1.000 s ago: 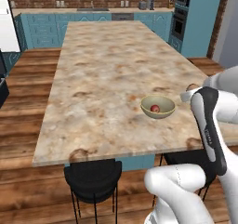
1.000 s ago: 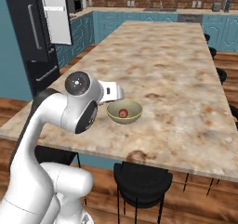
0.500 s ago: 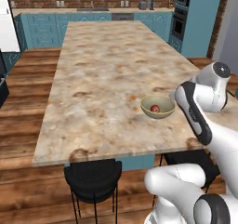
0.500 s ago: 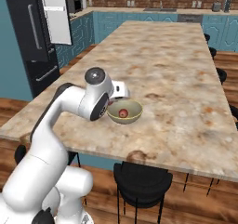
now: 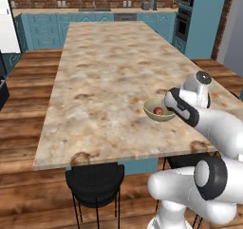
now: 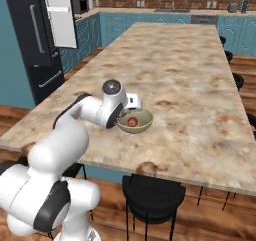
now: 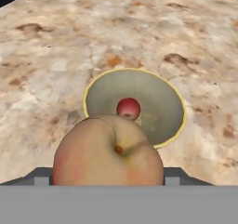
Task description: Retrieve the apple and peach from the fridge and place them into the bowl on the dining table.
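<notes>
Second delivery: the gripper [image 7: 108, 183], jaws wide around the peach [image 7: 108, 151], carries it just short of the bowl [image 7: 162, 104], which sits near the dining table [image 5: 104, 81] short edge closest to the robot and holds the apple [image 7: 128, 108]. The next move likely calls for advancing over the bowl, lowering, then releasing beside the apple.

The bowl [image 7: 135, 108] is set on the table [image 5: 104, 81], near its front edge. The apple [image 7: 128, 108] is lodged inside the bowl. The peach [image 7: 108, 151] is held just before the bowl's near rim. A stool [image 5: 95, 183] is tucked under the table's front edge.
</notes>
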Controlling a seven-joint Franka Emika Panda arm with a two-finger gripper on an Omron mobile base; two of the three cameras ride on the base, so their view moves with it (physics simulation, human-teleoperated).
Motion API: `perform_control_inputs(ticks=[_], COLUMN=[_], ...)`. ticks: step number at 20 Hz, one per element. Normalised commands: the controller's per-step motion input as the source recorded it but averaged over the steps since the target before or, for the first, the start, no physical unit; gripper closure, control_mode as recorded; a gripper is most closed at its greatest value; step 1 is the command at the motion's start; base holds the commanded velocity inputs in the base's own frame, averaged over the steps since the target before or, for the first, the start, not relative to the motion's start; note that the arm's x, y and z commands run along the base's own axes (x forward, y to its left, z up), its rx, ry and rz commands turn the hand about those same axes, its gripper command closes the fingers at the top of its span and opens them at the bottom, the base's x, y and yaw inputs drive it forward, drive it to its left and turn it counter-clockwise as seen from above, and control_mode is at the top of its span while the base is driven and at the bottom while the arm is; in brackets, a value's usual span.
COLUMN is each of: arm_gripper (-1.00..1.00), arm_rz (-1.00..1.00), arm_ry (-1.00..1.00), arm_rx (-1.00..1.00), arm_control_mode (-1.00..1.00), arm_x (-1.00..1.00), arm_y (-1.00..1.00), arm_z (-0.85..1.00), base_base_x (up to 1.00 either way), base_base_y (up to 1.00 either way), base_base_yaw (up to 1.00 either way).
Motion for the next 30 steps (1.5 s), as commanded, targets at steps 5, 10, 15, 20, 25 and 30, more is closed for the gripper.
perform_control_inputs(ticks=[5,10,15,20,25,30], arm_gripper=[1.00,1.00,1.00,1.00,1.00,-1.00], arm_rz=[0.00,0.00,0.00,0.00,0.00,0.00], arm_ry=[0.06,0.01,0.00,0.01,0.04,0.03], arm_rx=[0.00,0.00,0.00,0.00,0.00,0.00], arm_control_mode=[-1.00,-1.00,-1.00,-1.00,-1.00,-1.00], arm_x=[0.74,0.60,0.47,0.45,0.27,0.06], arm_y=[-0.04,-0.18,-0.22,-0.01,0.00,0.00], arm_z=[-0.45,-0.29,-0.25,-0.35,-0.35,-0.04], base_base_x=[0.00,0.00,0.00,0.00,0.00,0.00], base_base_y=[0.00,0.00,0.00,0.00,0.00,0.00], base_base_yaw=[0.00,0.00,0.00,0.00,0.00,0.00])
